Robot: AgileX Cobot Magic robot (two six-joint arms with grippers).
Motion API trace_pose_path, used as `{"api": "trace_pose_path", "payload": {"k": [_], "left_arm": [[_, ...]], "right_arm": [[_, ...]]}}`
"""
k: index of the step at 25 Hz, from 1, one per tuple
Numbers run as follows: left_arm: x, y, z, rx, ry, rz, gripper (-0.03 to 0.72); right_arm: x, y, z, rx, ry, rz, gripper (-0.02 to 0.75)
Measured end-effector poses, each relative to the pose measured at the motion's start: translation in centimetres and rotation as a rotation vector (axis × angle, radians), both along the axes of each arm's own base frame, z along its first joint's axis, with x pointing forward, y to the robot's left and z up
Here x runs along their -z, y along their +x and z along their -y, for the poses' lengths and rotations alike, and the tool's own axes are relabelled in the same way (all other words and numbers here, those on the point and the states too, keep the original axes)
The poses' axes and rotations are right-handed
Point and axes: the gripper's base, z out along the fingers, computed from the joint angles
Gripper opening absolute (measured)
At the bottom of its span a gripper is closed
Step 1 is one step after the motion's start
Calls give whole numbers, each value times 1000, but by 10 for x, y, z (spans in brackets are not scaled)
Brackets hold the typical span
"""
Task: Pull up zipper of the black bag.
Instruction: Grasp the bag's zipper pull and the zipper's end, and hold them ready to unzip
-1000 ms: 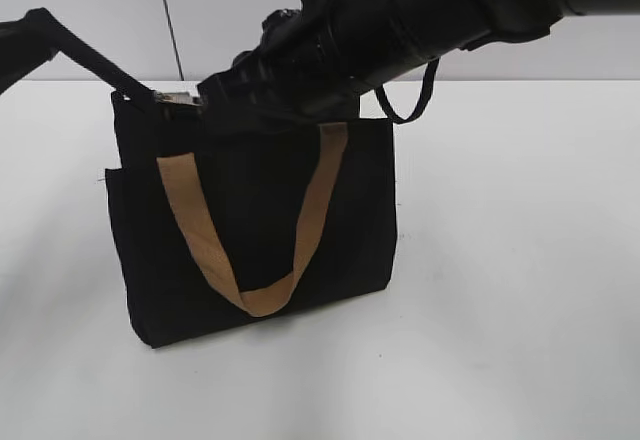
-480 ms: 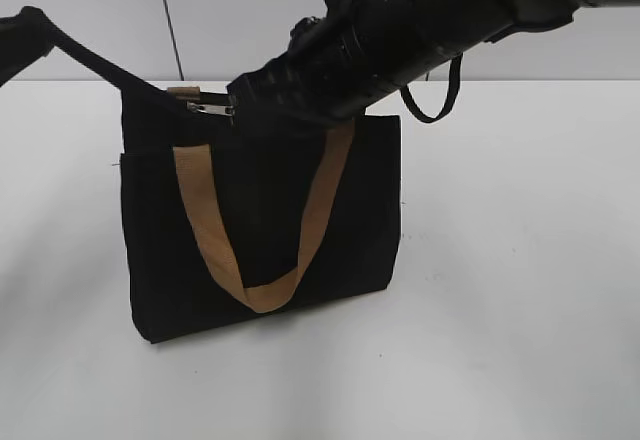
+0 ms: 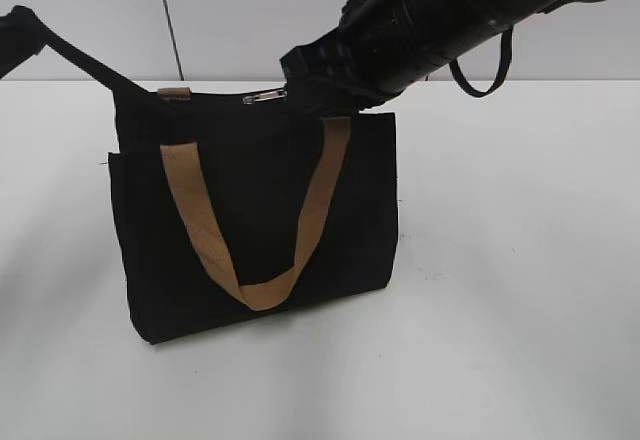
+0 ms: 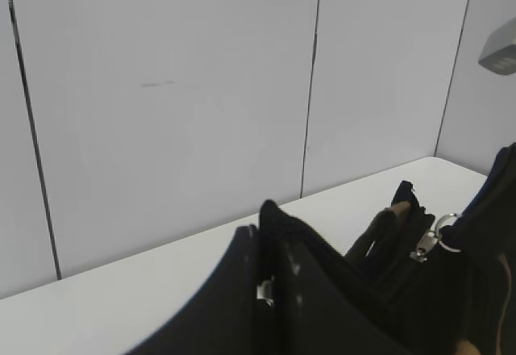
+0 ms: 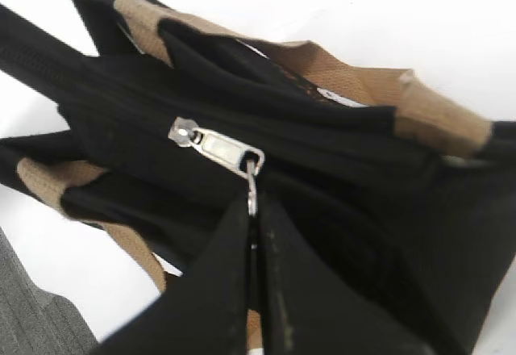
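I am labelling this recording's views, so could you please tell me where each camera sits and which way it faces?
Exterior view: in front, looking down at a slant on the black bag; both arms show.
Left wrist view: on the left arm, facing the wall past the left gripper, pinching the bag's end.
Right wrist view: above, looking down on the right gripper, shut on the ring pull.
All three show the zipper slider.

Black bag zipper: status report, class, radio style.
Right gripper shut on the ring pull. Left gripper pinching black bag end. Silver slider mid-zipper. Nothing blocking.
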Motion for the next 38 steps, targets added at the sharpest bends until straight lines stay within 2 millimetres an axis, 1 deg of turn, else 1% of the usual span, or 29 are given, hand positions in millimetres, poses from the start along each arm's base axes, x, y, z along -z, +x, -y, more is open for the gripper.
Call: {"api": "trace_pose_path", "payload": {"k": [10, 14, 23, 25, 27, 28, 33, 34, 35, 36, 38], "left_arm": [[0, 0, -1, -7, -2, -3, 11], [0, 0, -1, -8, -1, -4, 11], [0, 0, -1, -7, -1, -4, 11], [0, 0, 0, -5, 2, -4, 11], [0, 0, 0, -2, 7, -4, 11], [1, 0, 0, 1, 10, -4, 11], [5, -1, 0, 8, 66, -26, 11], [7, 0, 0, 3, 81, -36, 11], [8, 0, -1, -6, 92, -47, 13], [9, 0, -2, -16, 99, -58, 20], [11, 1, -3, -29, 111, -71, 55]], "right_arm": [[0, 14, 38, 72, -51, -43, -1], [1, 18, 50, 103, -68, -51, -1], [1, 18, 51, 109, -60, -73, -1], [1, 17, 51, 109, -54, -77, 10], [0, 16, 51, 107, -53, -76, 62], [-1, 16, 50, 105, -51, -72, 111], [-11, 6, 38, 57, -49, -35, 459], [-11, 4, 35, 42, -52, -30, 505], [-11, 3, 34, 24, -58, -25, 544], [-11, 1, 33, 5, -65, -23, 566], [-11, 0, 33, -20, -77, -18, 580]]}}
